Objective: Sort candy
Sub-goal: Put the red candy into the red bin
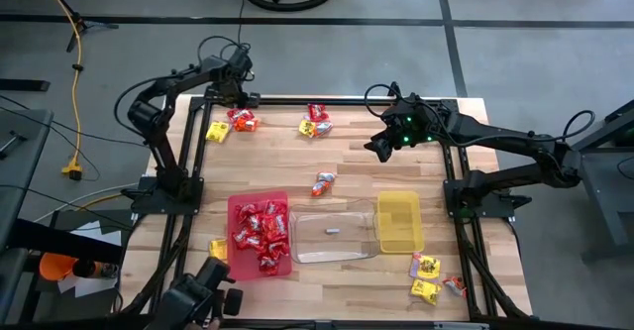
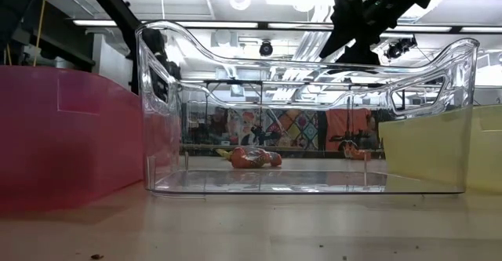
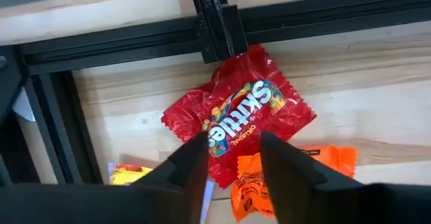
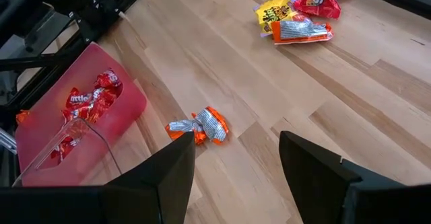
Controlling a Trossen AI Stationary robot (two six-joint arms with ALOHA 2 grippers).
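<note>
A red Skittles packet (image 3: 239, 109) lies flat on the wood at the table's far left, against the black frame rail, and shows in the high view (image 1: 243, 122). An orange packet (image 3: 269, 180) and a yellow packet (image 3: 128, 175) lie beside it. My left gripper (image 3: 232, 153) is open just above the red packet, one finger on either side of its near part. I cannot tell whether it touches. My right gripper (image 4: 236, 157) is open and empty in the air at the far right (image 1: 379, 152), to the right of and beyond an orange and silver candy (image 4: 202, 125).
The red tray (image 1: 238, 211) holds several red packets. The clear tray (image 1: 332, 233) and yellow tray (image 1: 399, 221) stand to its right. Loose candy lies at the far middle (image 1: 315, 122), centre (image 1: 324, 182), near right (image 1: 428, 275) and near left (image 1: 218, 249).
</note>
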